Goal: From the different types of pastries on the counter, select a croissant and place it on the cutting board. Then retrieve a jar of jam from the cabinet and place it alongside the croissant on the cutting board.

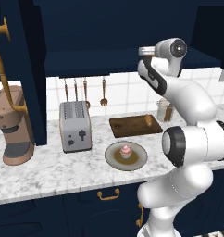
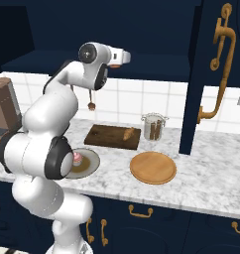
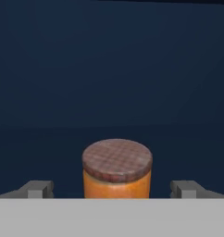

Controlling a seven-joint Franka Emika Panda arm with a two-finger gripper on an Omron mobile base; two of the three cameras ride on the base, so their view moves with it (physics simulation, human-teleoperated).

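We see the pincer spread wide inside the dark navy cabinet, gripping nothing. The orange jar of jam with its brown lid stands upright between the two fingertips, clear of both. Well below the pincer, on the marbled counter, the croissant lies on the dark cutting board. The pink cupcake sits on a plate nearer the robot.

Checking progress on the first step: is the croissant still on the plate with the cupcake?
No, the croissant lies on the cutting board, while the cupcake sits alone.
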